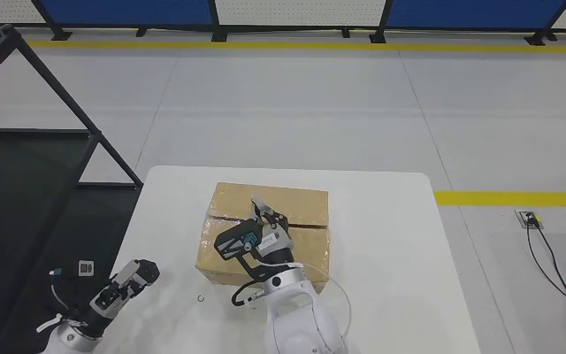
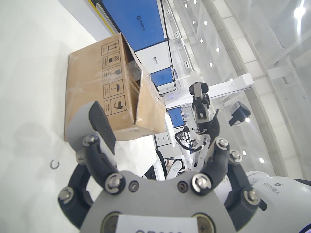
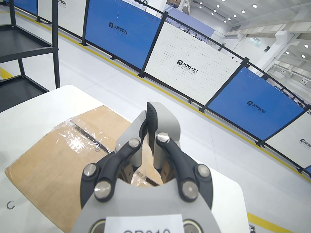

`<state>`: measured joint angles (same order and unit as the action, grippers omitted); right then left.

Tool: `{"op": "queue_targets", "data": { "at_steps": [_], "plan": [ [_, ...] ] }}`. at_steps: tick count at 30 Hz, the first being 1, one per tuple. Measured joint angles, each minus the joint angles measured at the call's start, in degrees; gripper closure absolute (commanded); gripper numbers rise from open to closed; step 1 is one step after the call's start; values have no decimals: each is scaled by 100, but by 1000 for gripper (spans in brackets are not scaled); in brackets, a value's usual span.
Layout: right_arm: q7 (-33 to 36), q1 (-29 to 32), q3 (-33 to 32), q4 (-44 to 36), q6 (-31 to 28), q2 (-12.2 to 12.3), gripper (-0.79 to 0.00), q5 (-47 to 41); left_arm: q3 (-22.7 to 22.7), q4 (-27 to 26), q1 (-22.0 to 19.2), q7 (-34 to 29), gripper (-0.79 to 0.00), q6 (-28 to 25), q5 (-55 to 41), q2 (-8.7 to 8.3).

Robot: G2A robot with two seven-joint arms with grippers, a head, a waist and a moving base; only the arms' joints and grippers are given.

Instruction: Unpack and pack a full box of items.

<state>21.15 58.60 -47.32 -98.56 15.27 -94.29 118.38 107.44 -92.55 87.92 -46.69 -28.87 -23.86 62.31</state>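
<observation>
Top: overhead, facing down and ahead.
Left wrist: low, off to one side of the box (image 2: 85, 90).
Right wrist: close above it.
Shared: box.

Box (image 1: 296, 205) contents hidden under taped flaps; right pincer (image 3: 150, 117) covers part of seam.

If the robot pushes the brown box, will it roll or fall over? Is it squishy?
The box probably won't roll or tip: it is broad, flat-sided and sits flat on the table, so it would likely slide. The cardboard looks fairly stiff, not squishy. The shiny tape across its top flaps may be slippery to grip.
</observation>
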Motion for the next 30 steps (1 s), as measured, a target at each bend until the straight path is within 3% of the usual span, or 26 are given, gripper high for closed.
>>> {"op": "queue_targets", "data": {
  "at_steps": [14,30],
  "plan": [
    [-862,-375,269,416,87,-202,0,75,-117,-378,65,571,-785,324,74,19],
    [-1943,-856,551,1018,531,-516,0,-193,-238,-497,131,653,-785,326,10,26]
  ]
}}
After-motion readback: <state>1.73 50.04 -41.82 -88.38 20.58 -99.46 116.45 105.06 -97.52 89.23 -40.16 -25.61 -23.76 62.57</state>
